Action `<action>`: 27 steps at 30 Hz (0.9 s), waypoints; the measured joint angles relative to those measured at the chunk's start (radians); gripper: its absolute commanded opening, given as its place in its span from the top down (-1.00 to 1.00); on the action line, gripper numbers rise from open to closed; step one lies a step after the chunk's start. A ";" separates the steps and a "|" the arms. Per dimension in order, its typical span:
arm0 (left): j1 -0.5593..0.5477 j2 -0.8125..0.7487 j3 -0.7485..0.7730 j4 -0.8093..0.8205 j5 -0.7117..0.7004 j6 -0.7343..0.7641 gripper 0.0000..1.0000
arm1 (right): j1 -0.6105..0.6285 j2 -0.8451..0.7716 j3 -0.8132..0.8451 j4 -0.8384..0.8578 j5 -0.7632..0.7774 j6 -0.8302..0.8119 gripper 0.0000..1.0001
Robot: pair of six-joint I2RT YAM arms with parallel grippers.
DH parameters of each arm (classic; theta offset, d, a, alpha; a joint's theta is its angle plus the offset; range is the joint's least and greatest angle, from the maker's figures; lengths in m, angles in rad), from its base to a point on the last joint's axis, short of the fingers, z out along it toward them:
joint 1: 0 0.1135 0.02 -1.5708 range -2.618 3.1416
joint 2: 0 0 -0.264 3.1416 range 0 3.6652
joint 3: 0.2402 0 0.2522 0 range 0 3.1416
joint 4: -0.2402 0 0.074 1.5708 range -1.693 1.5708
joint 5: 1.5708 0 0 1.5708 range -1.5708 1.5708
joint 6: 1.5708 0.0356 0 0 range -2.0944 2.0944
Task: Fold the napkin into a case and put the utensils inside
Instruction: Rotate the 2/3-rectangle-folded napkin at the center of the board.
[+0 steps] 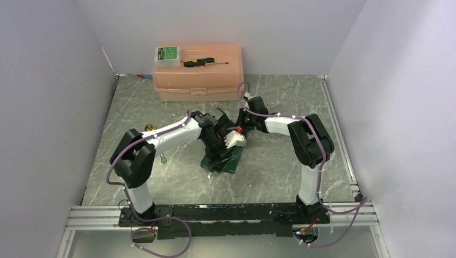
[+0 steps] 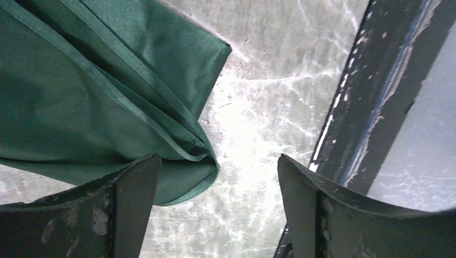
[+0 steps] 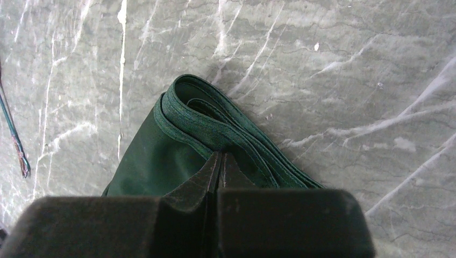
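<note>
- Top external: napkin (image 1: pixel 230 162) lies folded at the middle of the table (image 1: pixel 279 166), under both wrists. Gold-headed utensil (image 1: pixel 150 127) lies well to its left by the left arm's elbow, and thin silver utensil (image 1: pixel 163 158) is near it, toward the bases. Neither is in the cloth yet.
- Left wrist: left gripper (image 2: pixel 219 161) has fingers spread wide w/ nothing betw. them. A folded napkin corner sits just beside one finger, ungripped.
- Right wrist: right gripper (image 3: pixel 220 157) has tips pressed together at the stacked hem layers. Cannot tell whether a layer is caught betw. them.
- Risk 1: if cloth is caught, raising the right arm would prob. drag the top layer & undo the fold.
- Risk 2: layers gape at the rolled end, so w/ no hold-down the stack may spring open & leave no firm pocket.
- Risk 3: left finger is close to the corner, so a sideways sweep could snag it & skew the case.
- Risk 4: both pieces of cutlery are thin & flat on a hard top, so fingers may slip or push them away at pick-up.
- Risk 5: arms crowd over the napkin, so contact betw. them is possible if both move inward.
</note>
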 measured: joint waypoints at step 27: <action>0.237 0.051 -0.100 0.147 0.082 -0.234 0.94 | 0.013 -0.071 0.029 -0.050 -0.002 0.008 1.00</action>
